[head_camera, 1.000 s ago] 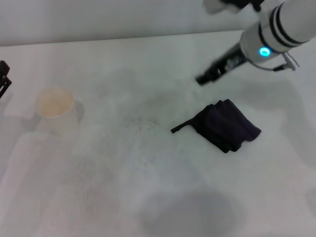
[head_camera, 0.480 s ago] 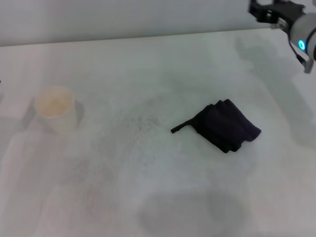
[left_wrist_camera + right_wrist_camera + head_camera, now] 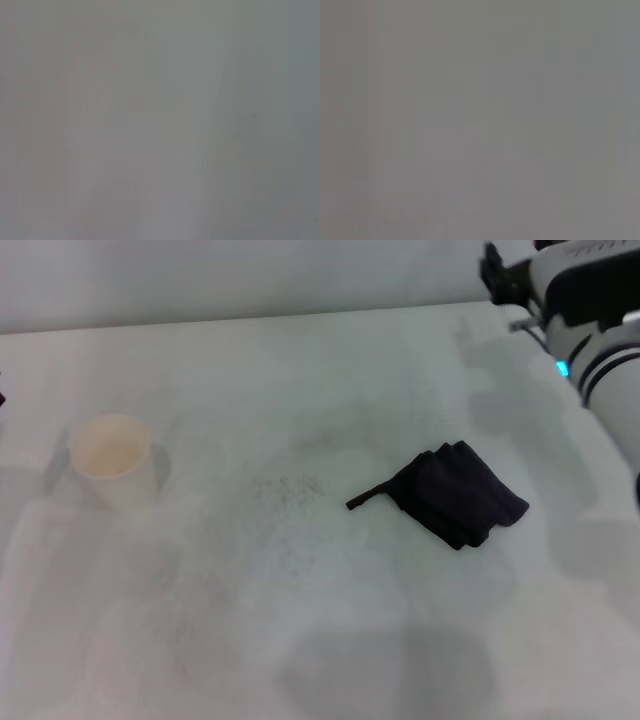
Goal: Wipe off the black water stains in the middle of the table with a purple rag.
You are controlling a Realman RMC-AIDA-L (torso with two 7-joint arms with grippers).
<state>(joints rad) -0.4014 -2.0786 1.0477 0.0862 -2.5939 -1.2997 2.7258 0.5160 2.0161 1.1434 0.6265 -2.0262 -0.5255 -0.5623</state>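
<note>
The dark purple folded cloth rag (image 3: 458, 494) lies on the broad white table (image 3: 300, 630), right of the middle, its thin tail pointing left. A faint grey speckled smudge (image 3: 287, 487) lies beside the tail. A small cream paper cup (image 3: 111, 458) stands near the left edge. The white right arm (image 3: 585, 310) is up at the far right corner; I cannot tell how its pincer stands.

dark purple rag (image 3: 458, 493) bunched on white table (image 3: 300, 640), strap tail leftward

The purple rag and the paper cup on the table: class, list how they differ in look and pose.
The purple rag is dark, nearly black; the paper cup is pale cream. The rag lies crumpled in soft folds with a thin tail; the cup stands upright, rigid and round. The rag sits toward the robot's right, the cup toward its left. Both rest on the white table, untouched.
</note>
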